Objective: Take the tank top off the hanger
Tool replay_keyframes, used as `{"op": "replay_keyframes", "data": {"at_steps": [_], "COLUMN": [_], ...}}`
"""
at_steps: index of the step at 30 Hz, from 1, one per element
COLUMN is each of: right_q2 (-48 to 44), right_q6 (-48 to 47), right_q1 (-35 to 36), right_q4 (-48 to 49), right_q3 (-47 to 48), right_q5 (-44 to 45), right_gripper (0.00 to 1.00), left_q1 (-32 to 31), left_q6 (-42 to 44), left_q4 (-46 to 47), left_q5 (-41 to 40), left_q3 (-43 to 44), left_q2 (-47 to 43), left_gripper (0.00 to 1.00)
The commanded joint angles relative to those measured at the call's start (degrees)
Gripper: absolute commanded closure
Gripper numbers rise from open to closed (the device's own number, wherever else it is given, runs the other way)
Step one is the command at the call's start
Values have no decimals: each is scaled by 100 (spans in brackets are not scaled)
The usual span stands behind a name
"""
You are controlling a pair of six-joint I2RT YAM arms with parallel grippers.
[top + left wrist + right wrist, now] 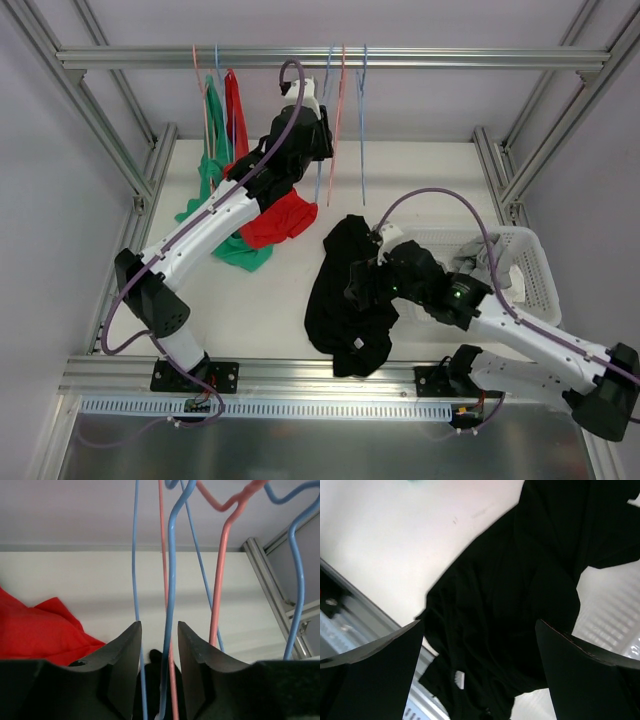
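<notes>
Fingers (pixel 125 665) parted, left gripper (pixel 159 625) straddles blue wire hanger (pixel 171 580); right gripper (pixel 479 622) gapes over black fabric tank top (pixel 520 580). Closing may trap pink wire hanger (pixel 220 580) too.

A robotics lab test cell: an aluminium-extrusion frame (pixel 450 58) boxes a white table (pixel 270 300), with 2 robots, left arm (pixel 210 228) and right arm (pixel 530 338), bolted at its near edge.

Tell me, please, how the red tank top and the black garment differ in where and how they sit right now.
The red tank top hangs from the rail at the back, its lower end pooled on the table; the black garment is off any hanger, crumpled near the front edge. The red one is beside the left arm; the black one lies under the open right gripper. Both are cloth touching the table.
</notes>
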Motion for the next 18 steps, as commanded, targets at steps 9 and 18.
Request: {"op": "replay_keyframes", "data": {"at_steps": [9,18], "right_q2": [2305,4159], "right_q6": [-696,-818], "right_q1": [67,216], "right_q4": [-44,535], "right_q3": [803,1058], "right_q5": [562,1082], "right_gripper": [0,1], "left_q1": [54,45], "left_q6": [56,91], "left_q4": [-32,-848], "left_q5": [-148,195], "left_q3": [-1826,-3324], "left_q2": [-2846,-5150], "left_gripper": [1,1]}}
